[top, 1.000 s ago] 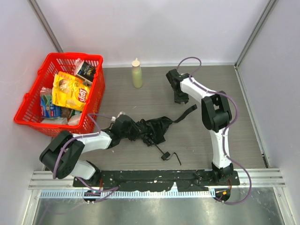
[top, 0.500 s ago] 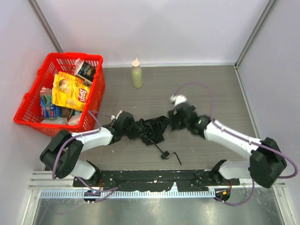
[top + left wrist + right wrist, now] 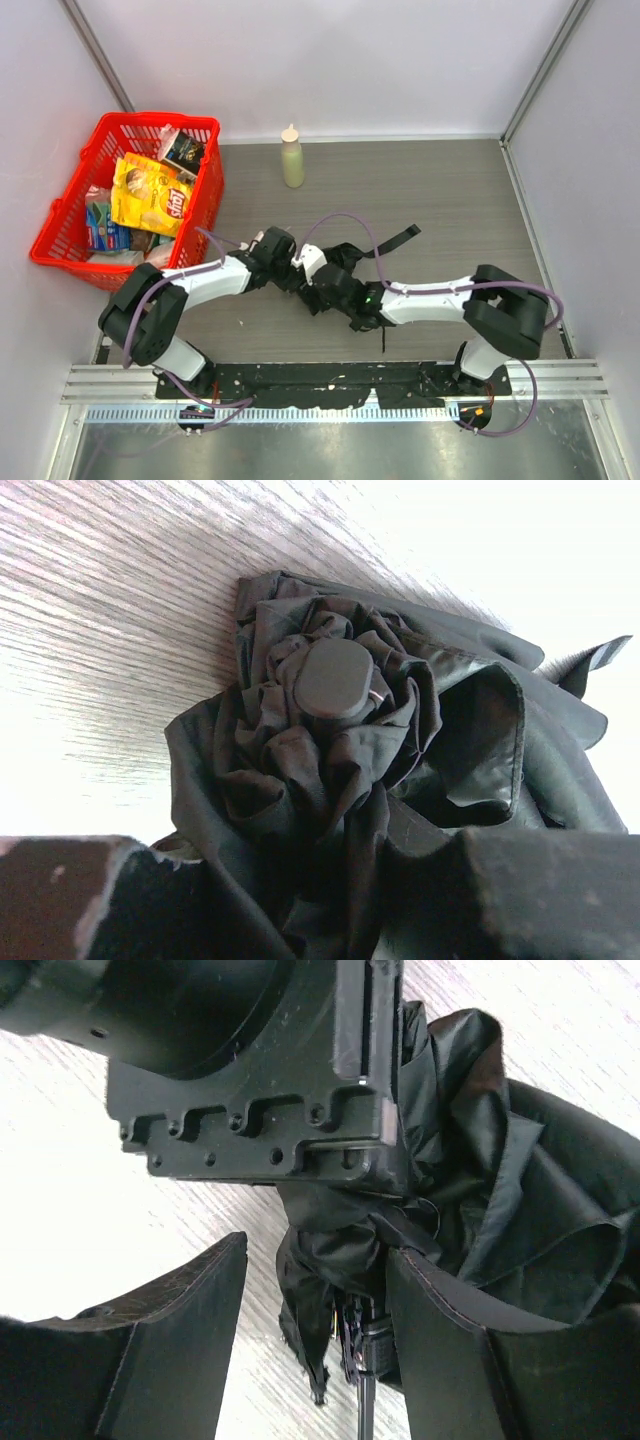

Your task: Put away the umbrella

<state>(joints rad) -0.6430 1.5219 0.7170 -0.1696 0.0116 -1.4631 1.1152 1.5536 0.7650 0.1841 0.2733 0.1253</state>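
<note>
Black fabric compact umbrella point(image 3: 340, 258) is lying crumpled on the grey wood-grain tabletop point(image 3: 440, 200), just off the near corner of the red plastic basket point(image 3: 208, 195). Left pincer point(image 3: 320, 850) is closed partway on a wad of canopy below the round black cap point(image 3: 330, 678), so it looks to have hold. Right pincer point(image 3: 315, 1250) is partly open, straddling loose fabric and the thin black metal shaft point(image 3: 365, 1405), gripping nothing. Looks to me like the bundling-up step. I'd close the right one on the shaft itself, not just cloth. Use the left end as a steady anchor, and mind clearance, since the 2 pincers are nearly touching.
</note>
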